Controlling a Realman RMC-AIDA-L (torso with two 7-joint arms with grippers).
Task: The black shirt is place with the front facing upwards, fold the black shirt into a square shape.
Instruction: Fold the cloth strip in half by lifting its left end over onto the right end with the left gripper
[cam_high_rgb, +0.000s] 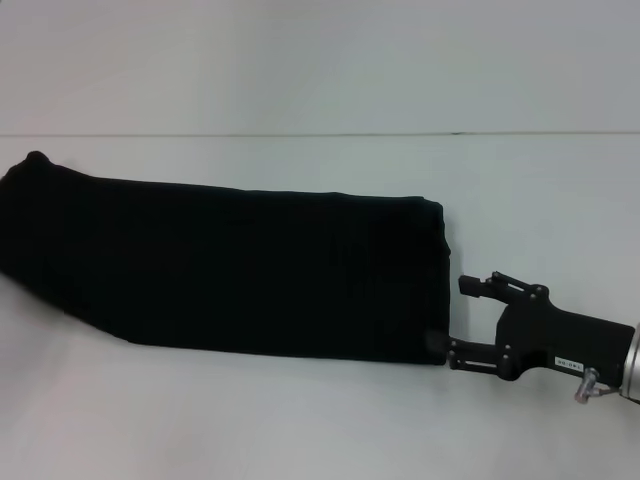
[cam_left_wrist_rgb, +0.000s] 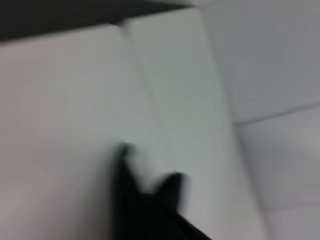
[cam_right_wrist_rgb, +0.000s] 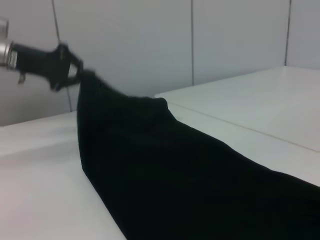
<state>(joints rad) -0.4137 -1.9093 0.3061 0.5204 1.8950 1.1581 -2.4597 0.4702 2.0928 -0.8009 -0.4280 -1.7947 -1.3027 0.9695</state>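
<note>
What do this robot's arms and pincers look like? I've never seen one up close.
In the head view, the right pincer is matte black, built of thin linked bars with small silver screws on a boxy black body bearing a small white label. Behind it comes a silver metal wrist with a small reddish fitting. In the right wrist view, the left pincer shows the same black linkage on a silver wrist.

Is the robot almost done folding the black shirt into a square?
Not yet. The black shirt is already a long band on the table. The right gripper sits at one end; the left gripper lifts the other. Folding it shorter remains.
</note>
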